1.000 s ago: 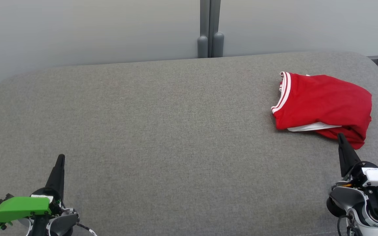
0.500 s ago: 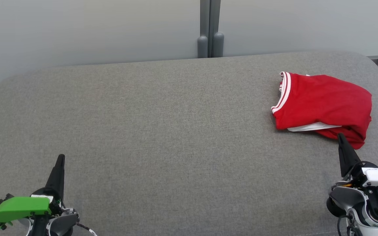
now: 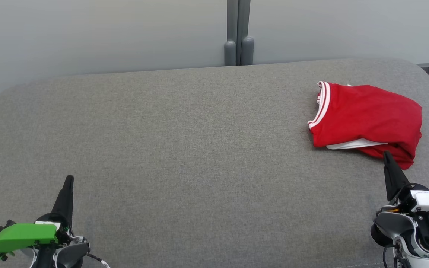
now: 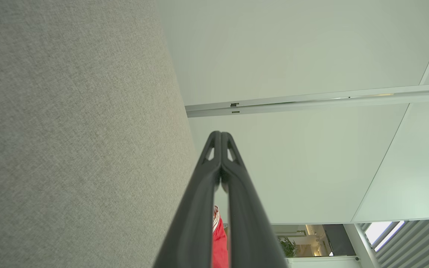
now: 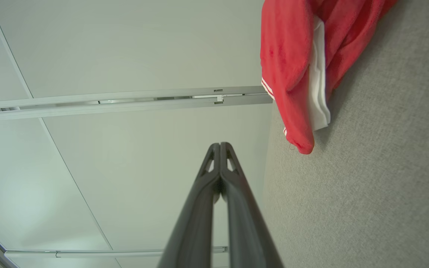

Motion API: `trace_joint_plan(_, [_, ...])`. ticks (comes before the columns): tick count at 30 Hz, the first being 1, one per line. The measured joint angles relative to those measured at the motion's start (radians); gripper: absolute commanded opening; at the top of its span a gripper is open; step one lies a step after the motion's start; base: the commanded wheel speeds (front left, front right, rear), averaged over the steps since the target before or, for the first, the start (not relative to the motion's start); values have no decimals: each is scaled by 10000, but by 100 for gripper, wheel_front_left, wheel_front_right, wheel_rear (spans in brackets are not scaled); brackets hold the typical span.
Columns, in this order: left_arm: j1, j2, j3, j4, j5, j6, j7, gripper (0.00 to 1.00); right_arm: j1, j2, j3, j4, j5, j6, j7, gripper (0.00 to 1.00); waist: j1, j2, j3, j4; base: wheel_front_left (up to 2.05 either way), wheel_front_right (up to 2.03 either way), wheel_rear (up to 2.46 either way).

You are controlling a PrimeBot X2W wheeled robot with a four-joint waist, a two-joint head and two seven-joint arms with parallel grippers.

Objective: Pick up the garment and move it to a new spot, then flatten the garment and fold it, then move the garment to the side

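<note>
Head view, starting at the left: the left gripper point(image 3: 69, 179) hovers low over the grey cushion point(image 3: 199, 149), its two dark fingers pressed together into one thin point and holding nothing. A green housing point(image 3: 21, 235) sits on the wrist just behind those fingers. Ahead of that gripper and off to its right there is bare grey fabric, and beyond the cushion's far edge stand pale wall panels point(image 3: 106, 37) split by a grey post point(image 3: 238, 33).

Further right, the right gripper point(image 3: 385, 153) is also pinched fully closed and empty. The garment point(image 3: 367, 119), red with white stripes along one edge, lies folded on the cushion just ahead of this gripper's tip and a little to either side of it. It is well apart from the left gripper, far off to that gripper's right.

From the left wrist view, the left gripper point(image 4: 221, 134) shows its fingers meeting at the tips. The cushion point(image 4: 69, 130) runs along one side, and a red sliver of the garment point(image 4: 219, 238) peeks through the slot between the finger bases.

From the right wrist view, the right gripper point(image 5: 220, 145) has its tips touching each other. The garment point(image 5: 291, 56) lies ahead and off to one side on the cushion point(image 5: 367, 186), with a clear gap between cloth and fingertips. A white layer point(image 5: 318, 85) shows between its red folds.
</note>
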Motion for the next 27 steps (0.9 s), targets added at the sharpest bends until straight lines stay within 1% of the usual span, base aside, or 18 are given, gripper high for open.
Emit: trace_joint_plan(27, [0,0,0,0,0,0,0,0,0,0,0,0,0,0,0,0,0,0,0,0,0,0,0])
